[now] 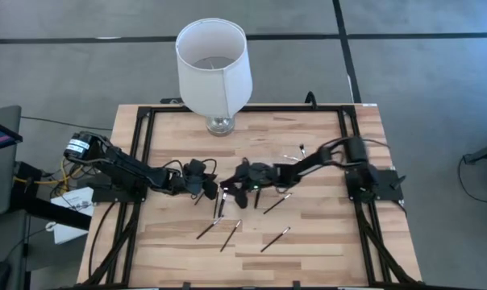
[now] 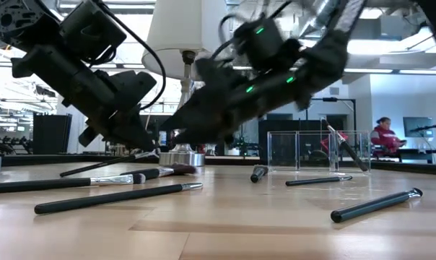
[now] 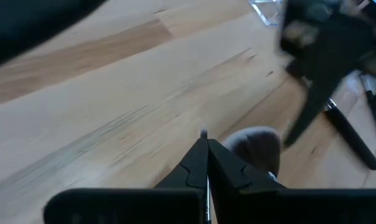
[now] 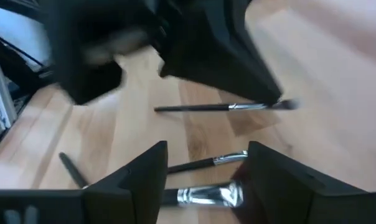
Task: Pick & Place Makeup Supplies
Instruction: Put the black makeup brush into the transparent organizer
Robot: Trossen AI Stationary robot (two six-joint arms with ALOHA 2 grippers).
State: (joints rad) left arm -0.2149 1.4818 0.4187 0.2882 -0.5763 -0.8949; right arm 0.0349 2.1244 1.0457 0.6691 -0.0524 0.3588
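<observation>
Farthest from the lamp, a strip of the pale plank tabletop is lying bare along its edge, w/ open room for moving there. Next toward the lamp, three thin dark brushes w/ silver ferrules are lying loose and apart, all slanted. A fourth is lying closer to the lamp, to the right arm's side.

Mid-tabletop, straight out from the lamp base, both grippers are meeting low over the wood. The left gripper is pointing down w/ jaws pressed together. A small pale tip is showing at their end, can't tell if anything is gripped. A fluffy round brush head is lying just beyond it. The right gripper is hovering w/ jaws wide apart, holding nothing. A brush w/ a shiny ferrule is lying on the wood between them, and two more are lying beyond.

Nearer the lamp, on the right arm's side, a small clear plastic holder is standing w/ one brush leaning inside. The lamp itself, a white drum shade on a glass foot, is sitting at the far edge. Beyond, a person is sitting in the room.
</observation>
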